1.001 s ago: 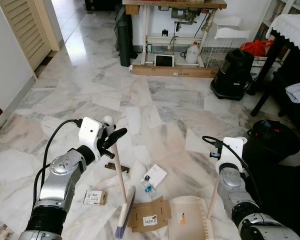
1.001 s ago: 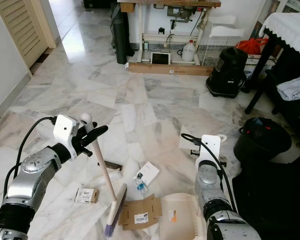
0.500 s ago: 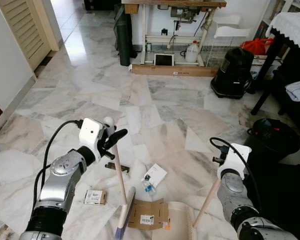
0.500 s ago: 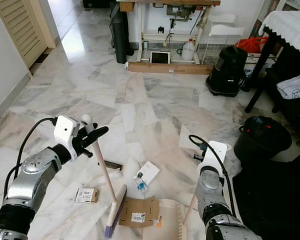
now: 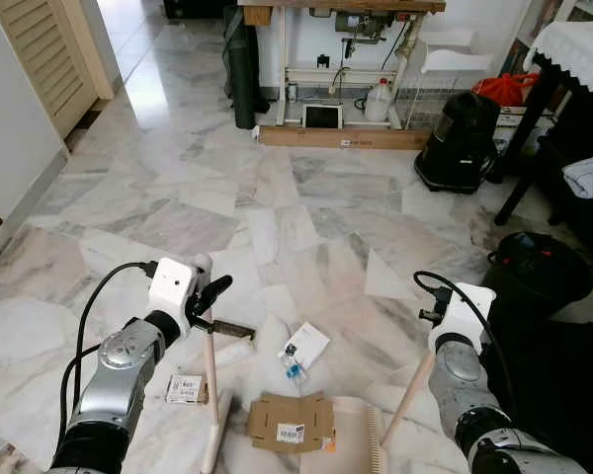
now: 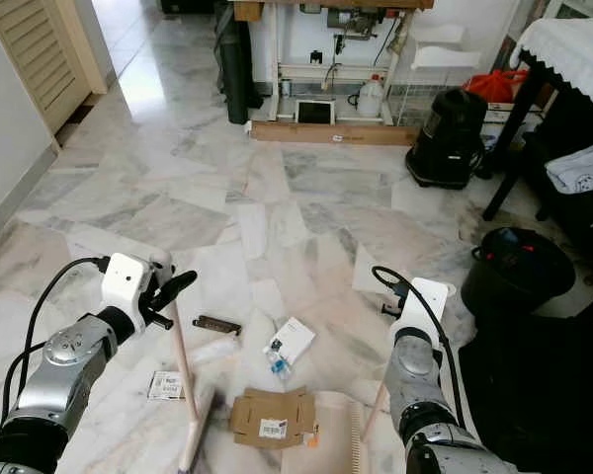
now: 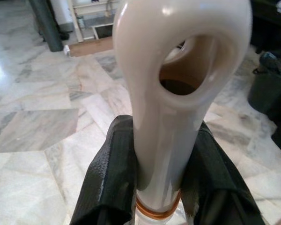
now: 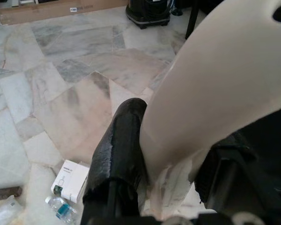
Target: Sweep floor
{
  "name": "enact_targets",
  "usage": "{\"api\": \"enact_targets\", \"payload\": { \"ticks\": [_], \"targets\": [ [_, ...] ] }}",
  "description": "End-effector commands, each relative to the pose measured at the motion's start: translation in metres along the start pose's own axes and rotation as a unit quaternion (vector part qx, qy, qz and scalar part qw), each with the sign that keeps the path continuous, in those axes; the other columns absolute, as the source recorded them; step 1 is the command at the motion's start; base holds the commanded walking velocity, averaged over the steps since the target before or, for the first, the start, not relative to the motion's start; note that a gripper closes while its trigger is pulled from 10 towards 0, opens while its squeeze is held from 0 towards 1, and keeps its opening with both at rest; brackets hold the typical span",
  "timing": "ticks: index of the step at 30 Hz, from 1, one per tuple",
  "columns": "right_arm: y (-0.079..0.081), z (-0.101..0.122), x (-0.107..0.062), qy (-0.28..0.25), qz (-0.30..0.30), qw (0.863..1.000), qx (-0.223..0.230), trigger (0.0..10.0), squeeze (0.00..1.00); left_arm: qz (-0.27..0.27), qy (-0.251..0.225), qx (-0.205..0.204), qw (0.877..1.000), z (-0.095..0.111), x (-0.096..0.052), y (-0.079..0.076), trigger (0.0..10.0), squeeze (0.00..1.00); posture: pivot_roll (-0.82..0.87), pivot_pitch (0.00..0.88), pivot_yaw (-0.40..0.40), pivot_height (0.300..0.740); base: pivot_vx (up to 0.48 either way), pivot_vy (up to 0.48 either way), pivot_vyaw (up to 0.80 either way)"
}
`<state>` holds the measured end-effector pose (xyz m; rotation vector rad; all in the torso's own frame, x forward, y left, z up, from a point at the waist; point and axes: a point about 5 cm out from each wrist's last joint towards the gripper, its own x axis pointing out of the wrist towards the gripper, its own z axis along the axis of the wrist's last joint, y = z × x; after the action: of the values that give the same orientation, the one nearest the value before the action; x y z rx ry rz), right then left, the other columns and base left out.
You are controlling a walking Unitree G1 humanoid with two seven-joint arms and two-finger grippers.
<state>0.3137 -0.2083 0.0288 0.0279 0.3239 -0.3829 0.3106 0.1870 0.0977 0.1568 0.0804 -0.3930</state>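
Gripping the broom (image 5: 210, 390) tight in my left gripper (image 7: 152, 183), my right gripper (image 8: 164, 187) was clamped on the dustpan (image 5: 351, 439) handle, cardboard (image 5: 290, 423) at its mouth.

A home: marble floor (image 5: 306, 197), louvred door (image 5: 49, 54), sewing table (image 5: 341, 39), vacuum cleaner (image 5: 462, 143).

Floor (image 5: 277, 197): pale marble slabs with grey veining.
Near the robot: flattened cardboard (image 5: 291, 423), white box (image 5: 306, 346), small bottle (image 5: 293, 368), small carton (image 5: 184, 389), dark strip (image 5: 225, 330).
Farther off: black vacuum (image 5: 460, 143), long cardboard box, white jug (image 5: 379, 103).
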Motion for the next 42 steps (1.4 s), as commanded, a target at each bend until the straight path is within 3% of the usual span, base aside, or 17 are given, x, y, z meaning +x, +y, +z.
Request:
{"api": "enact_targets", "payload": {
  "ticks": [1,8,14,20,25,26,30,36,42],
  "targets": [
    [0.0,-0.001,-0.001,0.001,0.005,1.0,-0.006,10.0,0.0,0.006,-0.002,0.001,1.0,-0.001,0.002,-0.001,10.0,0.0,0.01,0.074,-0.022,0.74,0.0,0.0,0.0],
    [-0.001,-0.005,-0.002,0.002,0.006,1.0,-0.012,10.0,0.0,0.033,-0.009,-0.032,0.999,-0.012,0.006,-0.004,10.0,0.0,-0.02,0.075,-0.023,0.74,0.0,0.0,0.0],
    [-0.003,-0.005,-0.002,0.002,0.005,1.0,-0.015,10.0,0.0,-0.001,0.037,-0.034,0.999,-0.024,0.011,-0.012,10.0,0.0,-0.02,0.071,-0.023,0.74,0.0,0.0,0.0],
    [-0.003,-0.002,-0.001,-0.002,0.005,1.0,-0.014,10.0,0.0,-0.02,0.043,-0.068,0.997,-0.025,0.012,-0.01,10.0,0.0,-0.02,0.064,-0.021,0.74,0.0,0.0,0.0],
    [0.001,0.0,0.0,-0.003,0.008,1.0,-0.014,10.0,0.0,-0.021,0.023,-0.099,0.995,-0.019,0.016,-0.005,10.0,0.0,-0.02,0.061,-0.016,0.74,0.0,0.0,0.0],
    [0.002,-0.001,-0.001,-0.002,0.009,1.0,-0.013,10.0,0.0,-0.014,0.011,-0.126,0.992,-0.015,0.018,-0.002,10.0,0.0,-0.02,0.062,-0.016,0.74,0.0,0.0,0.0],
    [0.004,-0.001,-0.001,0.001,0.013,1.0,-0.013,10.0,0.0,-0.012,-0.023,-0.169,0.985,-0.002,0.02,0.004,10.0,0.0,-0.01,0.06,-0.016,0.74,0.0,0.0,0.0],
    [0.006,0.0,0.0,0.002,0.016,1.0,-0.014,10.0,0.0,-0.021,-0.062,-0.207,0.976,0.013,0.023,0.007,10.0,0.0,0.0,0.052,-0.016,0.74,0.0,0.0,0.0],
    [0.01,0.001,0.0,0.004,0.022,1.0,-0.013,10.0,0.0,-0.052,-0.065,-0.211,0.974,0.018,0.025,0.0,10.0,0.0,0.01,0.041,-0.014,0.74,0.0,0.0,0.0]
  ]
}}
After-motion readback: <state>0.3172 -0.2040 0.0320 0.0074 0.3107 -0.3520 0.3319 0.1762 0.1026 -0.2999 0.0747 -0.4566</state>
